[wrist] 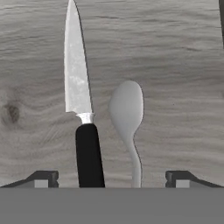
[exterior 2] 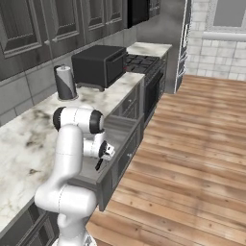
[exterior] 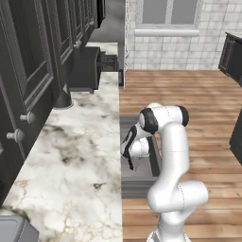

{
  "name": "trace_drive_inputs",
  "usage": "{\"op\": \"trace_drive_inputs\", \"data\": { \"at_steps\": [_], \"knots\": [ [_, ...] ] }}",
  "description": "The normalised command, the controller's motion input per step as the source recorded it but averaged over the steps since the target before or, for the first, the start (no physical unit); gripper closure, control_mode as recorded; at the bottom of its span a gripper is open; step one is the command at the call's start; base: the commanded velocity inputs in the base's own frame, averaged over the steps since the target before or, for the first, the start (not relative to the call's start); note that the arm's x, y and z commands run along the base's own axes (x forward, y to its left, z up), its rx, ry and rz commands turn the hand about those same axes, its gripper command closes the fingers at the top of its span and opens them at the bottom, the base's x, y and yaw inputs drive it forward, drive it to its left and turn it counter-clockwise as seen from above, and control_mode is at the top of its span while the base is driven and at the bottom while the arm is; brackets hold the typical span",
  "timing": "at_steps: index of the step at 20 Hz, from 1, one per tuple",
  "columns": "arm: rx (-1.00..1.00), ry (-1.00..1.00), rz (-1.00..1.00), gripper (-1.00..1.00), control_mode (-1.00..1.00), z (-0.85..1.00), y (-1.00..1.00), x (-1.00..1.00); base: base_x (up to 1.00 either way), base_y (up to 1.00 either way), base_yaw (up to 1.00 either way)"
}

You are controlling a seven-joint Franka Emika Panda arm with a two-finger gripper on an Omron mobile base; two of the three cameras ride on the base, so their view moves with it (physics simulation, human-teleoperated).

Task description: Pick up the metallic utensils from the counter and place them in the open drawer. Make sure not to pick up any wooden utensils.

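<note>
Jaws spread wide over the drawer (exterior: pixel 126 182), holding nothing; spoon (wrist: pixel 127 118) lies flat beside a knife (wrist: pixel 78 96), apparently just delivered; worktop (exterior: pixel 71 179) next.

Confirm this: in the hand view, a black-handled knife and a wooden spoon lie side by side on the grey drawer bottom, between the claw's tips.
Not quite. The spoon is grey metal, not wooden, as the hand view shows. The rest holds: it lies beside the black-handled knife on the grey drawer bottom, with the claw tips either side.

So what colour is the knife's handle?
Black. The knife has a silver blade and lies beside the spoon; the hand view shows it best.
</note>
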Motion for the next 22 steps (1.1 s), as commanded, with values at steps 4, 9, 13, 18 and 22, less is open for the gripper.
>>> {"op": "trace_drive_inputs", "data": {
  "at_steps": [4,9,13,18,22],
  "knots": [
    [0.00,0.00,-0.03,-1.00,-1.00,0.04,-0.06,-0.04,0.00,0.00,0.00],
    [0.00,0.00,0.00,-1.00,-1.00,0.42,0.01,-0.11,0.00,0.00,0.00],
    [-0.05,-0.05,0.00,-1.00,-1.00,0.65,0.07,-0.32,0.00,0.00,0.00],
    [-0.03,-0.11,-0.04,-1.00,-1.00,0.75,0.00,-0.56,0.00,0.00,0.00],
    [-0.01,-0.07,-0.02,-1.00,-1.00,1.00,0.00,-0.77,0.00,0.00,0.00]
  ]
}}
